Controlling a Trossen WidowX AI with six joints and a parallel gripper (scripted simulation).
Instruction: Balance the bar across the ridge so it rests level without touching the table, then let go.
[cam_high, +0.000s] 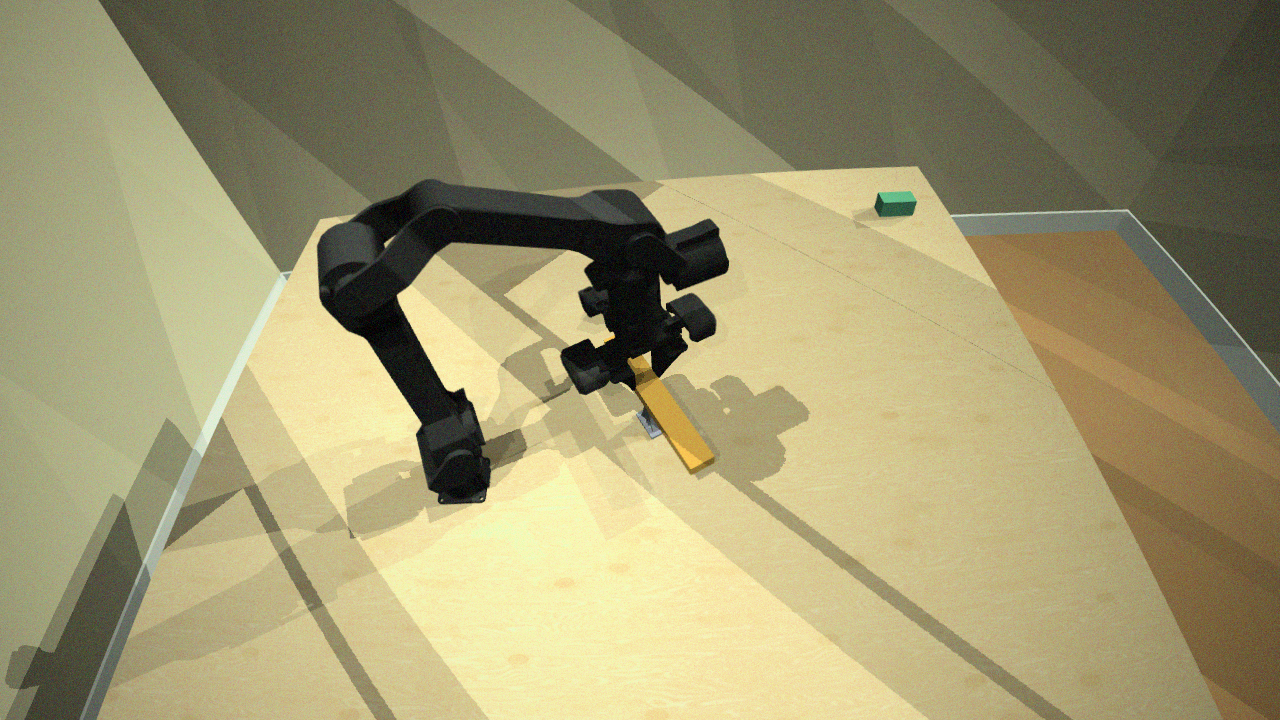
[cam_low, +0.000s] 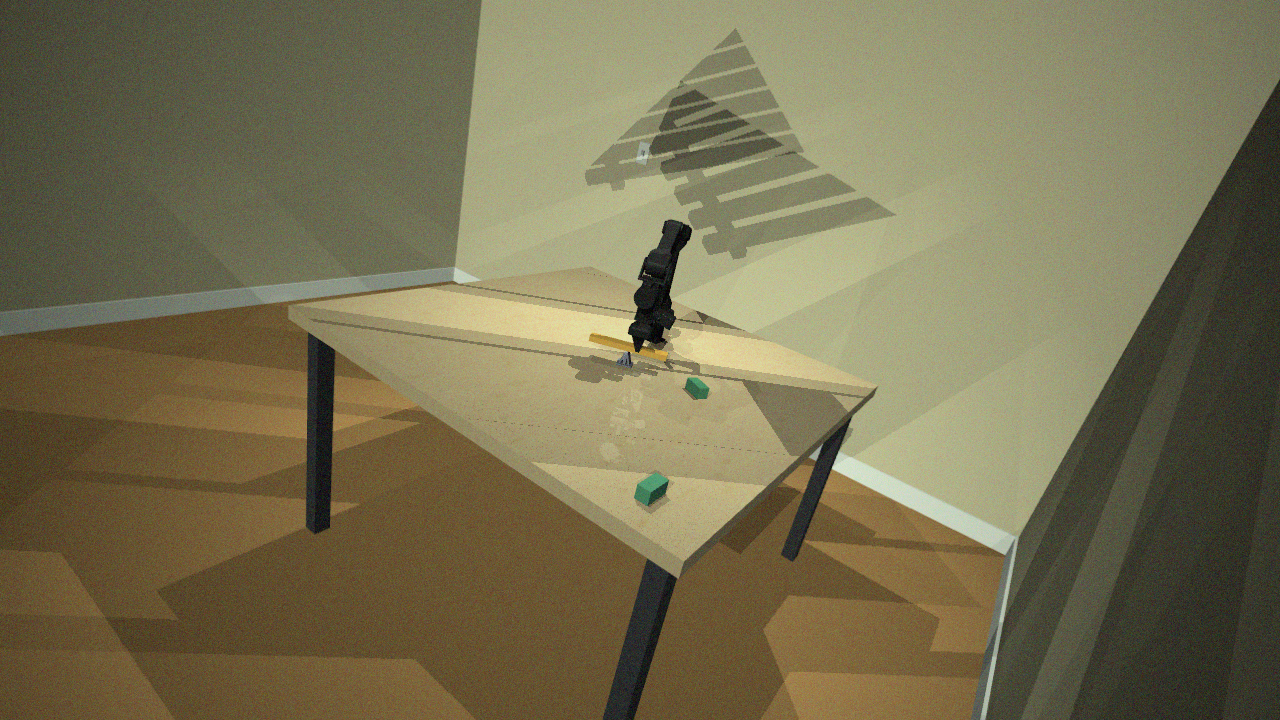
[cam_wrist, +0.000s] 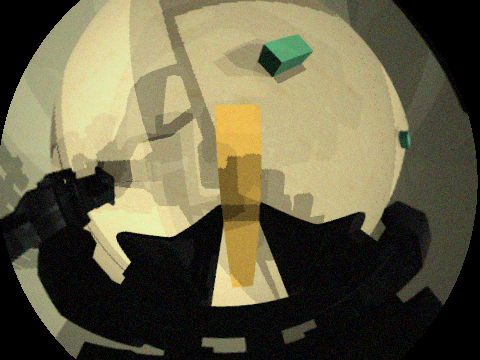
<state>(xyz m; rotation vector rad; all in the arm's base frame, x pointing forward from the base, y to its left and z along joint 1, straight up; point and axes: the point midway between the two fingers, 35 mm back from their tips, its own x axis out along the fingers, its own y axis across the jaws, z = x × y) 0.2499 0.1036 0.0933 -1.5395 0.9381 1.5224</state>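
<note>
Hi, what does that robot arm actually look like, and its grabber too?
The arm is all dark, near-black, with chunky segments, rounded joints and a small flat foot. Its gripper is just as dark, with two fingers tapering to a point and bulky rounded housings beside them. I can make out no cables or markings.
</note>
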